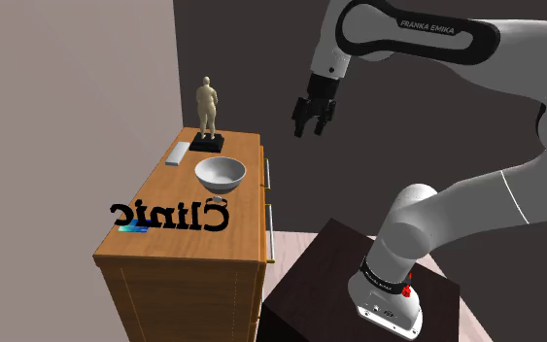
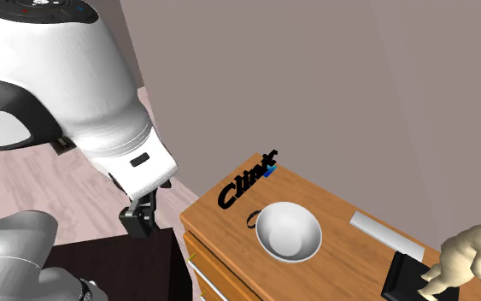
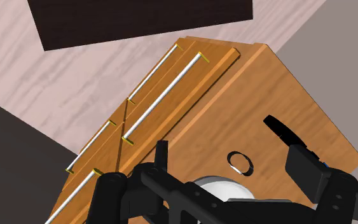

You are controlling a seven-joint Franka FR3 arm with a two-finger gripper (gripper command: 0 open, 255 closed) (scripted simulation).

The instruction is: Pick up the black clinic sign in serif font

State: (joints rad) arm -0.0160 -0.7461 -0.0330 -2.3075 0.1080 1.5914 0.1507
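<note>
The black serif "Clinic" sign (image 1: 170, 215) stands upright near the front end of a wooden dresser top (image 1: 179, 251). In the second exterior view the sign (image 2: 245, 180) stands by the dresser's far corner, with a small blue thing beside it. My black gripper (image 1: 312, 120) hangs open in the air, high above and off to the shoulder view's right of the dresser, well apart from the sign. It holds nothing. In the wrist view its fingers stand apart, gripper (image 3: 215, 135), over the dresser's drawer-side edge (image 3: 266, 83).
On the dresser also sit a white bowl (image 1: 221, 174), a small dark ring (image 2: 253, 218), a flat white block (image 1: 177, 153) and a tan figurine (image 1: 207, 109) on a black base. Drawer handles (image 3: 165, 92) face the dark stand (image 1: 339, 277). A wall runs behind the dresser.
</note>
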